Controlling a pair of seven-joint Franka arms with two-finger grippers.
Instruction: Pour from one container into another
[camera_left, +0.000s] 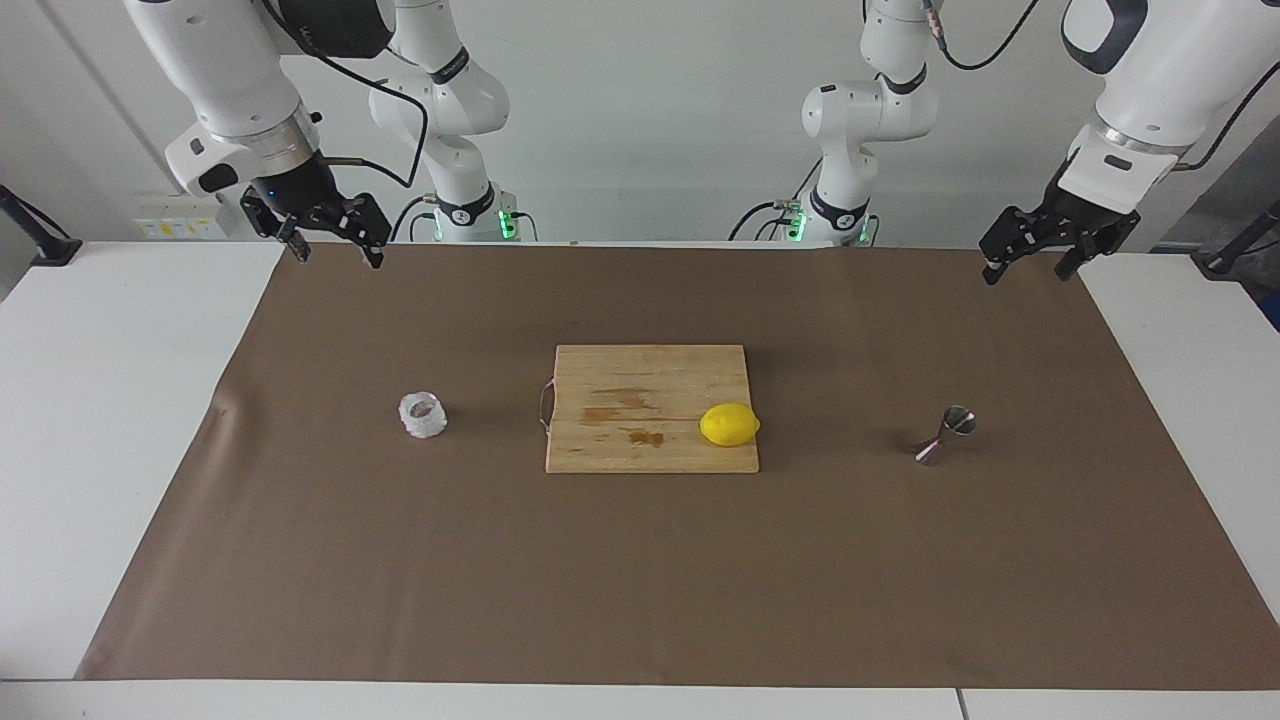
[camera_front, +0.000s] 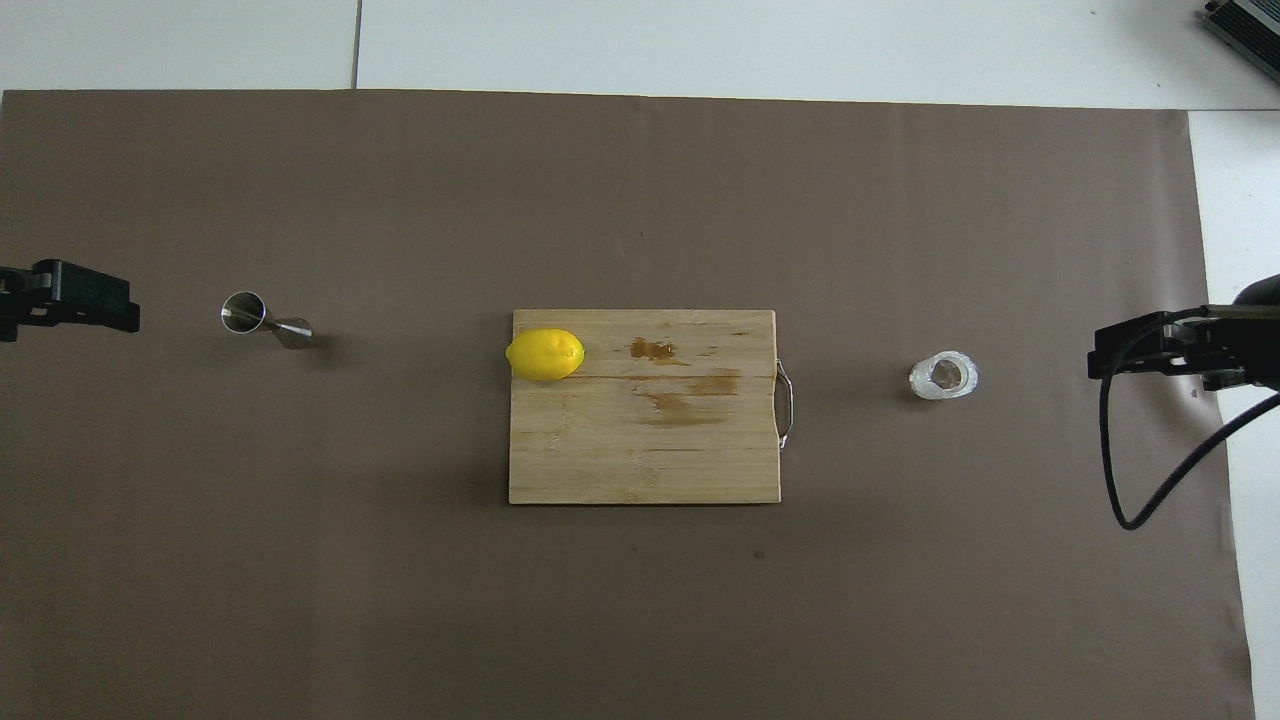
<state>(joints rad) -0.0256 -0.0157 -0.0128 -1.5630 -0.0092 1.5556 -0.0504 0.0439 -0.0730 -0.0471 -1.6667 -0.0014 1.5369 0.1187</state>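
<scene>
Small squat whitish translucent cup with crinkled sides (camera_left: 422, 415) is standing upright on the brown paper mat (camera_left: 640, 580) covering the white table (camera_left: 100, 420), toward the right arm's end, mouth facing up. Small shiny steel hourglass-shaped jigger (camera_left: 945, 435) is standing on the same mat toward the left arm's end, well apart from the cup. Between the two, a rectangular pale wooden cutting board with a metal handle (camera_left: 620, 440) is lying flat in the middle of the mat, stained with a few dark patches; the handle is facing the cup. A yellow lemon (camera_left: 729, 424) is resting on the board at the edge toward the jigger. Right gripper (camera_left: 335, 255) is hanging in the air over the mat's short side edge, at the right arm's end, fingers spread wide and holding nothing. Left gripper (camera_left: 1025, 266) is hanging over the mat's short side edge at the left arm's end, fingers likewise spread wide, holding nothing. Neither gripper is touching the cup or the jigger.
</scene>
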